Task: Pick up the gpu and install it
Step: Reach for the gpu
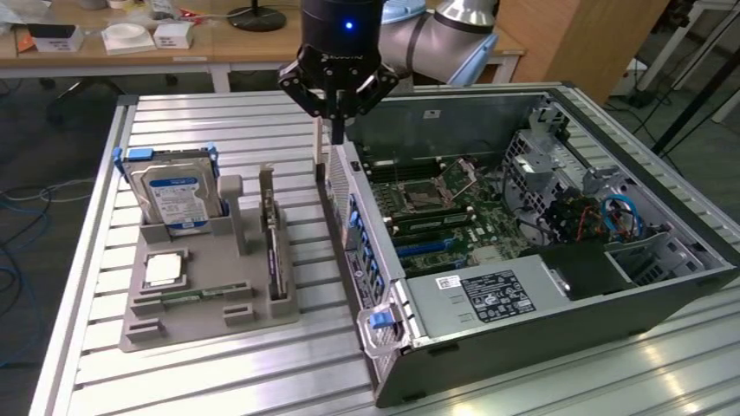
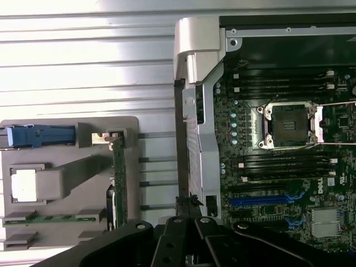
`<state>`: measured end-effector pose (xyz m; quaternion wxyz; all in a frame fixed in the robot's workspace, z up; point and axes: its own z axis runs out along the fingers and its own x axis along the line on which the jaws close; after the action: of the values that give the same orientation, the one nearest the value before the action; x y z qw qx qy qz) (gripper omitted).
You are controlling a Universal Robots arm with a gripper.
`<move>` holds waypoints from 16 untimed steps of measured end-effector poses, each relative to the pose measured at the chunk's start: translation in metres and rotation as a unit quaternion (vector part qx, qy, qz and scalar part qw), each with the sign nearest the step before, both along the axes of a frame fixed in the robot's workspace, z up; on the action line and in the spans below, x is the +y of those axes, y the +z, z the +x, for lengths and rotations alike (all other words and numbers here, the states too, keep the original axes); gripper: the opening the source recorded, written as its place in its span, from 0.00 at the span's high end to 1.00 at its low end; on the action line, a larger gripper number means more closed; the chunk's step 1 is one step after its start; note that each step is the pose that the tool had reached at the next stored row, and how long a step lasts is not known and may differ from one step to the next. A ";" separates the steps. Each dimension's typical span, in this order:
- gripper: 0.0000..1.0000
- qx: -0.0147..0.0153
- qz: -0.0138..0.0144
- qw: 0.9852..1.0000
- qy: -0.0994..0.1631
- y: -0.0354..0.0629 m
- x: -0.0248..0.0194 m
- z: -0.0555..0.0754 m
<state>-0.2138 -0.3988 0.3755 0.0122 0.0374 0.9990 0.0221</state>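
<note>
Standing on edge in the grey moulded holder (image 1: 191, 331), the thin flat gpu (image 1: 275, 251) runs 12-to-6 in the exterior view, at 7 o'clock from the black gripper (image 1: 336, 132), whose fingertips sit together above the metal case (image 1: 555, 347).

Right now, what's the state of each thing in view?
claw: shut, empty, above case edge
gpu: on edge in holder, ungrasped
hard drive: upright in holder
case: side open, motherboard exposed
CPU socket: empty
</note>
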 end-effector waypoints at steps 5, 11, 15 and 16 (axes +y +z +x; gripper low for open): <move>0.89 0.000 0.000 1.000 0.001 -0.0010 -0.0011 -0.012; 0.89 0.000 0.000 1.000 0.002 -0.0029 -0.0017 -0.038; 0.89 0.000 0.000 1.000 0.003 -0.0042 -0.0020 -0.055; 0.89 0.000 0.000 1.000 0.003 -0.0046 -0.0021 -0.059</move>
<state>-0.2726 -0.4009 0.3710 0.0121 0.0346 0.9991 0.0221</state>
